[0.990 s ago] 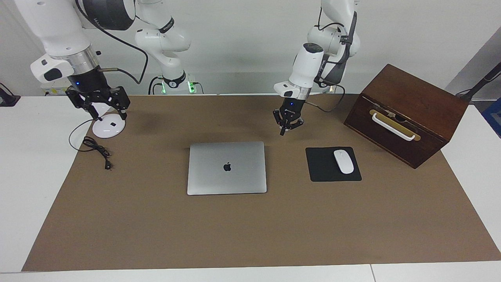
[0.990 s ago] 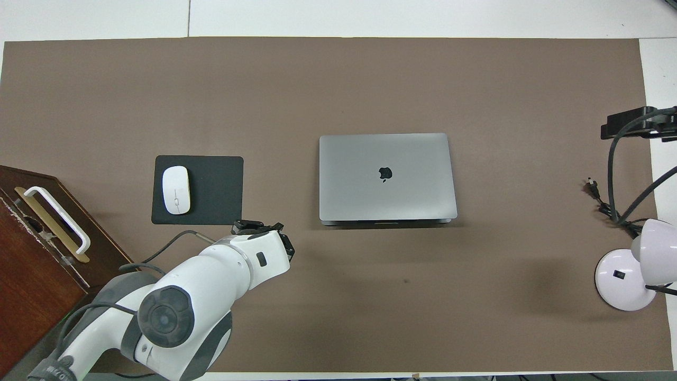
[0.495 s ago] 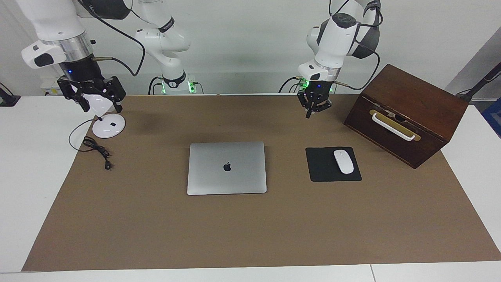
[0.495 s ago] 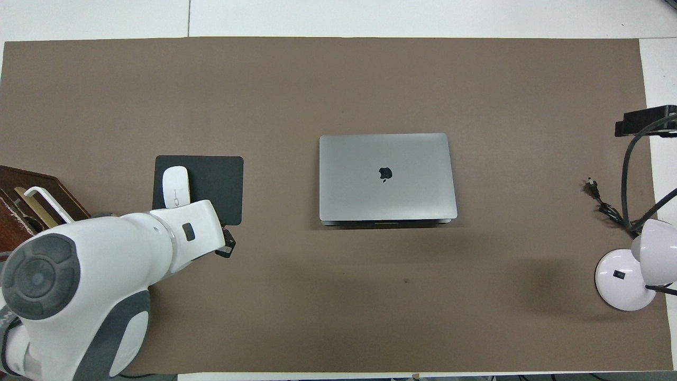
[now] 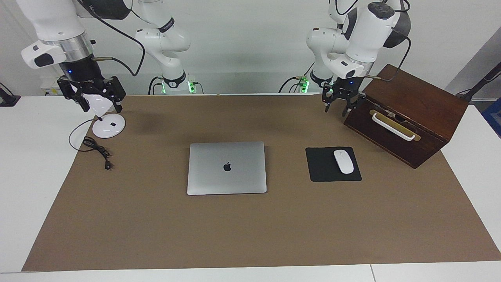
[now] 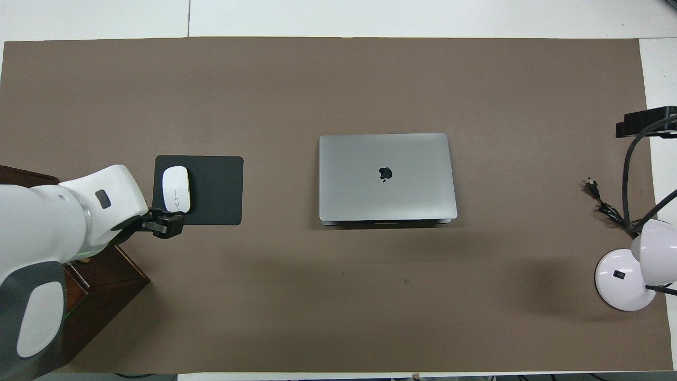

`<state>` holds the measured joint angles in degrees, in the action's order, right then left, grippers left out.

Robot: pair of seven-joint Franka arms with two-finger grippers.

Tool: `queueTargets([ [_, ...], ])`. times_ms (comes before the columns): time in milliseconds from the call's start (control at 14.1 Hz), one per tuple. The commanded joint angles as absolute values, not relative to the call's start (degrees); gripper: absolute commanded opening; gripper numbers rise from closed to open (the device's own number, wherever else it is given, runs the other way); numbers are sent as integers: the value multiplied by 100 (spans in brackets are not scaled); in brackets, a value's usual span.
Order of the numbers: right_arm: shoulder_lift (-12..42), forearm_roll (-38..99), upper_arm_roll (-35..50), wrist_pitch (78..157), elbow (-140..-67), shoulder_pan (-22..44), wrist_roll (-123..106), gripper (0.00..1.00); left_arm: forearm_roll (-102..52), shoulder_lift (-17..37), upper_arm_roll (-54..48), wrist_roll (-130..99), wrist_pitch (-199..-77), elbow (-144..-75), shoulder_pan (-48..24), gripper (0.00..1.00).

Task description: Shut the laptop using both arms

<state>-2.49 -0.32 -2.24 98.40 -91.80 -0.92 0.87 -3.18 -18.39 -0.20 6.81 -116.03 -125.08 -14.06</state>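
While both arms hang raised at the top of the facing view, the laptop lies flat and shut in the middle of the frame, lid down with its apple logo showing, on the brown mat that covers the table. At the centre of the overhead view it is the same: lid closed, nothing touching it.

Right gripper sits in the upper left of the facing view, up in the air over the white lamp, its black fingers spread apart and holding nothing. A dark cord trails from the lamp across the mat just below it in the frame.

Left gripper is in the upper right of the facing view, raised beside the upper corner of the brown wooden box, fingers apart and empty. Lower in the frame, between box and laptop, a black mouse pad carries a white mouse.
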Motion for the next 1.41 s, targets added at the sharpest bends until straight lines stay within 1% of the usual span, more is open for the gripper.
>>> queueTargets([
  [0, -308, -307, -79, 9765, -9220, -255, -210, 100, -272, -1732, -79, 721, -11330, -12139, -846, 100],
  [141, -308, -325, -79, 9738, -9193, -255, -211, 100, -272, -1653, -88, 721, -11076, -11779, -520, 100],
  [424, -308, -308, -70, 9659, -9193, -255, -211, 100, -264, -1109, -79, 712, -10425, -10717, -168, 100],
  [636, -299, -255, -70, 9633, -9193, -255, -228, 100, -272, -774, -70, 703, -10091, -10065, -114, 100],
  [778, -290, -229, -79, 9607, -9185, -272, -229, 100, -281, -651, -70, 703, -9915, -9792, -9, 100],
  [919, -281, -220, -79, 9571, -9185, -281, -229, 100, -264, -371, -70, 703, -9678, -9459, -9, 100],
  [990, -273, -220, -79, 9502, -9193, -281, -229, 100, -255, -273, -70, 703, -9651, -9396, 0, 100],
  [1343, -272, -220, -53, 8896, -9176, -281, -229, 100, -27, -246, -79, 703, -9686, -9527, -26, 100],
])
